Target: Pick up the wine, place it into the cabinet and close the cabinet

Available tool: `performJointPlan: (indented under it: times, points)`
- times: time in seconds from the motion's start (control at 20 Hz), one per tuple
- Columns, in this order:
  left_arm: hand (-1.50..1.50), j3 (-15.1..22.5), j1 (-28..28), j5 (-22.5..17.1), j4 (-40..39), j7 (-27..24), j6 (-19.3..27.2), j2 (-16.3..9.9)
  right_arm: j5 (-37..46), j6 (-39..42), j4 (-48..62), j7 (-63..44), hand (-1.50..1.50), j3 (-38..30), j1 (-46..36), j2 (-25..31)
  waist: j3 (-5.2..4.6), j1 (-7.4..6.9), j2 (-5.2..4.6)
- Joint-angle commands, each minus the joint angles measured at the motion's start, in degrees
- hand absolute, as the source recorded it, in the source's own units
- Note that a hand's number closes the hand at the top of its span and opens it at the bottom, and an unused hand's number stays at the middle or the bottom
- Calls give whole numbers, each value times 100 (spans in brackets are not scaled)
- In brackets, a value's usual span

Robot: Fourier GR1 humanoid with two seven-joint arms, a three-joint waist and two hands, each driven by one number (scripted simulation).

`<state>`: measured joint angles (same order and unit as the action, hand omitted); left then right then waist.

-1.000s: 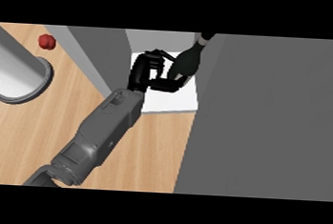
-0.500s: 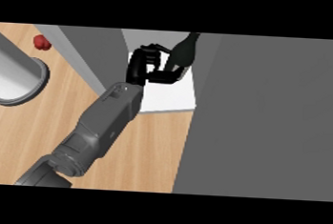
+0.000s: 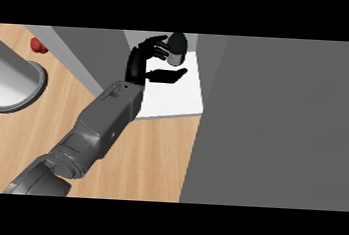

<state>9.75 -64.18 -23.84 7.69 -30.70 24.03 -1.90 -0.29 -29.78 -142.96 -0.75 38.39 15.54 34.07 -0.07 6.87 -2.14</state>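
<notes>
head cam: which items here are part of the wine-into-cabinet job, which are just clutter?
Job:
- wine bottle, standing inside the cabinet
- cabinet, white shelf, open
- cabinet door, grey
- left hand, open beside the bottle

Lying about:
- red object on the counter
- grey cylinder, view's left edge

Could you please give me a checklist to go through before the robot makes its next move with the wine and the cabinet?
1. Wine inside the cabinet, on the white shelf: ok.
2. Left hand open, fingers bent: ok.
3. Fingers apart from the wine: cannot tell, they sit right beside it.
4. Wine standing upright: cannot tell from above.
5. Hand out of the cabinet: not ok, it is over the shelf.
6. Cabinet closed: not ok, the shelf is exposed.
</notes>
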Motion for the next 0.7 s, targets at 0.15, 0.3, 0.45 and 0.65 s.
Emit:
performJointPlan:
  times: [0.15,0.3,0.45,0.65]
  points:
    - [-150,44,-203,163,-300,-135,312,-222,-280,105,-805,-292,-150,103,137,73,-11,43,-30]
    - [-150,37,-280,187,-413,-93,472,-240,-271,132,-673,-157,-150,126,154,17,-7,101,-44]
    - [-150,-79,-178,87,-346,-258,319,-145,-300,159,-837,-130,-150,71,338,135,-8,78,-6]
    - [-150,-207,-493,-24,-195,-181,-221,-259,-342,253,-785,-114,-150,66,222,112,-12,121,-34]
